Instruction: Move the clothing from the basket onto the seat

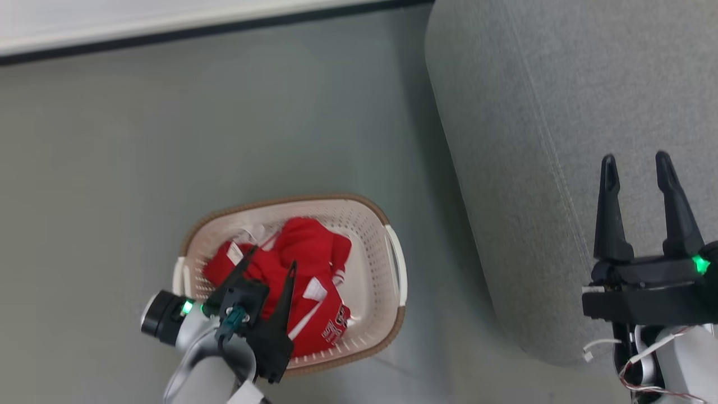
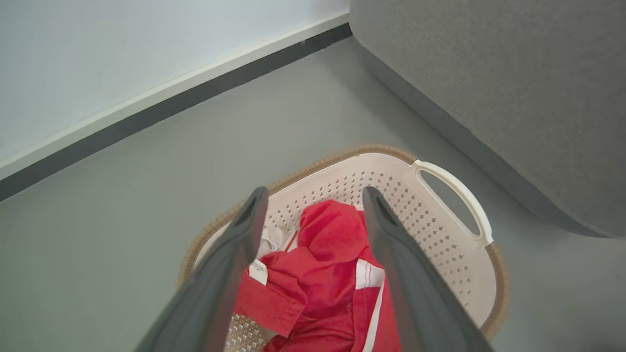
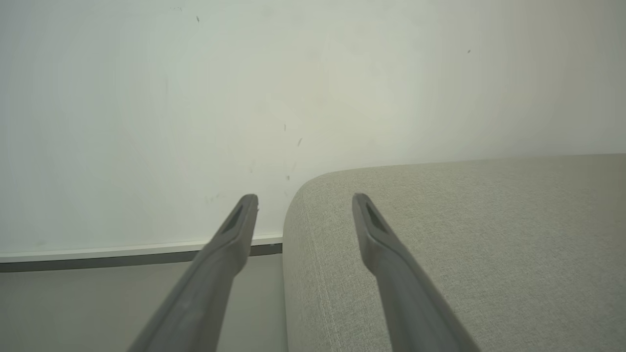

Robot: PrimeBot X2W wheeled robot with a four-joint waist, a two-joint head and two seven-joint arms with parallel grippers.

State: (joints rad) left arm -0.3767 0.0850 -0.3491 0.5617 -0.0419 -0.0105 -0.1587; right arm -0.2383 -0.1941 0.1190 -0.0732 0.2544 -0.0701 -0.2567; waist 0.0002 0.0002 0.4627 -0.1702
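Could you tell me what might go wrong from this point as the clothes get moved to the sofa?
1. The clothing lies bunched in the basket. The open left hand over it may pinch only a loose fold, so a piece could slip onto the floor before the seat.
2. A finger could snag the basket's perforated wall and drag it.
3. The open right hand hovers over the seat and may block the drop.

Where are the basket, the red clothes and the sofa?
basket (image 1: 397,264), head view, white side handle.
red clothes (image 2: 327,230), left wrist view, topmost bunched fold.
sofa (image 1: 561,84), head view, bare grey upholstery.
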